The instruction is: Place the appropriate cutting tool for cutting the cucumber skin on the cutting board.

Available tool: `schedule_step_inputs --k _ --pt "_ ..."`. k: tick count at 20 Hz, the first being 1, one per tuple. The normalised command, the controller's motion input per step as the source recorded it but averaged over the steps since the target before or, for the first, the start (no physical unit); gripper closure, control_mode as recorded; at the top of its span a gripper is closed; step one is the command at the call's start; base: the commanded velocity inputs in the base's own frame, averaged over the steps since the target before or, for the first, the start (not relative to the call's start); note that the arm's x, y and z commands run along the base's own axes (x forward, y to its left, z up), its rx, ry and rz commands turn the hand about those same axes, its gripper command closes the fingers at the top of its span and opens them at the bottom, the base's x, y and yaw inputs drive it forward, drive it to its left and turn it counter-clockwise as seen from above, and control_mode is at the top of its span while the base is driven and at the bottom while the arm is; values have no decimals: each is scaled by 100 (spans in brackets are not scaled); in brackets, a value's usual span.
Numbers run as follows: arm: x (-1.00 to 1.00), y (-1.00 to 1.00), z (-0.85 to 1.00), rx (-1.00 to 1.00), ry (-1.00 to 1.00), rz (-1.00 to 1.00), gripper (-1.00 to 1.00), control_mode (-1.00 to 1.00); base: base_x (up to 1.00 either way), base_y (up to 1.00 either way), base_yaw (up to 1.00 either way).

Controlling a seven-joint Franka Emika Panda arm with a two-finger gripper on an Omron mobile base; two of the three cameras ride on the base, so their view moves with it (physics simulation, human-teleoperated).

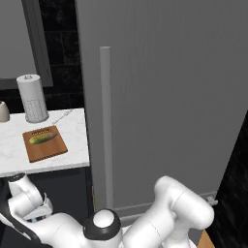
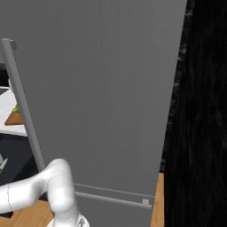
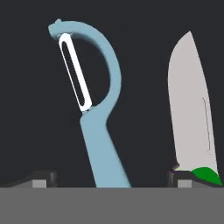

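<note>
Hand view: parted hand [image 3: 111, 179] straddles peeler [image 3: 98, 131] on dark surface [image 3: 144, 87] beside knife [image 3: 192, 113].

A white marble counter [image 1: 72, 145] is carrying a reddish-brown wooden cutting board [image 1: 48, 148], a white paper towel roll [image 1: 32, 98] and a small pale cup [image 1: 3, 112], with a yellow-green cucumber [image 1: 41, 139] lying on the board.

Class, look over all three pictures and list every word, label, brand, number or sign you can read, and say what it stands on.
No readable text, number or brand in any view.
Cutting board: a row of dark marks along its far short edge, too small and blurred to read as letters.
Peeler: plain light blue, no marking.
Knife: one thin line on the blade, no lettering.
Fridge door and paper towel roll: no label visible.
</note>
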Motion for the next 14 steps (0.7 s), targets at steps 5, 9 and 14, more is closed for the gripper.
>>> schedule_step_inputs --k 5,9,14 --pt "0 16 -40 0 7 0 100 -100 0 0 0" --pt "0 4 -13 0 1 0 100 -100 0 0 0" --pt "-6 -3 18 3 -7 0 100 -100 0 0 0"
